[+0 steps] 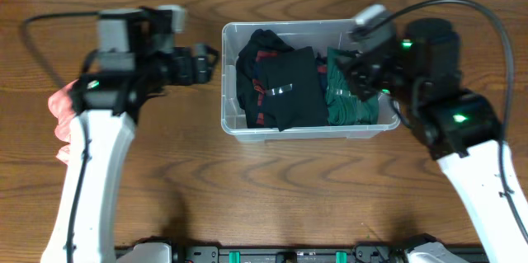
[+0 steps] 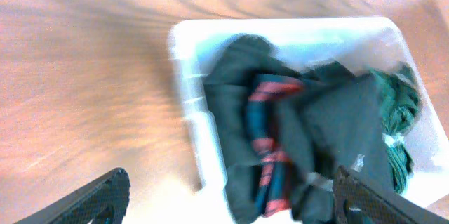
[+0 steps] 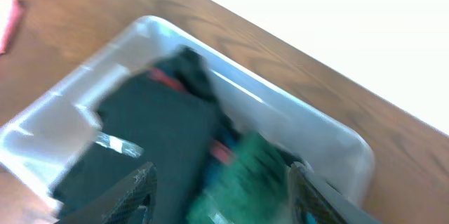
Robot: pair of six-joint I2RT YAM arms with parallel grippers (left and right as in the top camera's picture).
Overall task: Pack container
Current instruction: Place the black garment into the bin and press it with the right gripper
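Table point(image 1: 289, 189) of brown wood seen from above, with a white robot arm on each side. At the far left edge of the frame a pink cloth point(image 1: 64, 119) lies on the table, partly hidden under the left arm. To its right, in the upper left, the left tool point(image 2: 231, 176) hangs just beside the container's left wall. Its wrist view shows its two dark fingers point(image 2: 105, 196) spread wide with nothing between them. The container point(image 1: 309, 133), a clear plastic bin, sits at upper centre. Inside it, a black garment point(image 1: 289, 90) with red-striped fabric point(image 1: 257, 55) showing fills the left and middle, and a green garment point(image 1: 351, 106) lies along the right end. The right tool point(image 3: 223, 171) hovers over the green garment in the upper right. Its wrist view is blurred, yet the fingers stand well apart, holding nothing.
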